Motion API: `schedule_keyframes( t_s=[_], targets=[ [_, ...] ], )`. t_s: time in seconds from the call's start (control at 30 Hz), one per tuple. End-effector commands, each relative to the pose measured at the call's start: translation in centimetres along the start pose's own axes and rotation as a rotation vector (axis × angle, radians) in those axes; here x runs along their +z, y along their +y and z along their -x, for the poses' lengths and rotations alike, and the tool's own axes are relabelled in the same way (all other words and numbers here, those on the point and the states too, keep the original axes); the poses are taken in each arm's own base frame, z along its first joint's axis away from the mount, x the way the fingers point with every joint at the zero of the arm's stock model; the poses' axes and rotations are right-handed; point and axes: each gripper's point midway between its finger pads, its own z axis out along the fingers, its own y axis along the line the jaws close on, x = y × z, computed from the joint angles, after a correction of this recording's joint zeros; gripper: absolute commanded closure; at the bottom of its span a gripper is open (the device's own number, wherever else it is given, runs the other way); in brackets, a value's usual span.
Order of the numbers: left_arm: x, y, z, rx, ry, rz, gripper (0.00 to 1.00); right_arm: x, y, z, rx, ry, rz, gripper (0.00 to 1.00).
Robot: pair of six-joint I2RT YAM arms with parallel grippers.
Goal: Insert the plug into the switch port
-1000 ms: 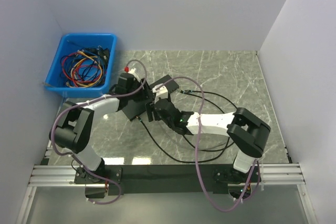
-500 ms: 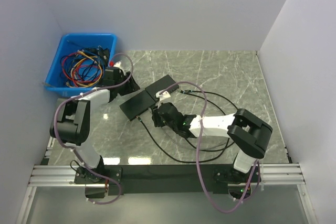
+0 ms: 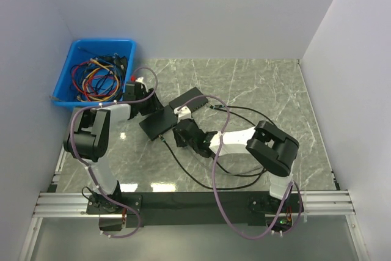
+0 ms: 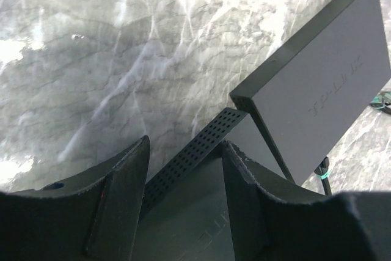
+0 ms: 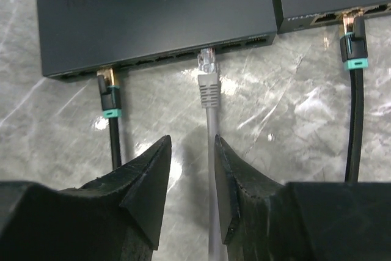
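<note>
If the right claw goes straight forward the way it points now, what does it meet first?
Most likely the grey plug, lying straight ahead of the right claw, its tip at the port row of the black switch.

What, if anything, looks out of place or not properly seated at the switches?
The grey cable's plug at the larger switch looks only partly in. Its clear connector shows outside the port, while the black cable's plug in the same switch sits deeper. Nothing else stands out.

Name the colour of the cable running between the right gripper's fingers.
Light grey cable; right wrist view.
</note>
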Motion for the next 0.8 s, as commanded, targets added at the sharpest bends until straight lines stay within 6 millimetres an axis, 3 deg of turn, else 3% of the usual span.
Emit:
schedule_keyframes(
  t_s=[0.0, 0.3, 0.77],
  targets=[
    [0.8, 0.6, -0.8, 0.023, 0.025, -0.002, 0.44, 0.6, -0.2, 2.5, 0.000, -0.062, -0.027, 0.59],
    [0.8, 0.6, -0.8, 0.022, 0.028, -0.005, 0.44, 0.7, -1.9, 2.4, -0.002, -0.069, -0.077, 0.59],
    [1.1, 1.0, -1.5, 0.003, 0.055, 0.004, 0.44, 2.5, -1.4, 0.3, -0.006, -0.004, -0.063, 0.62]
  ],
)
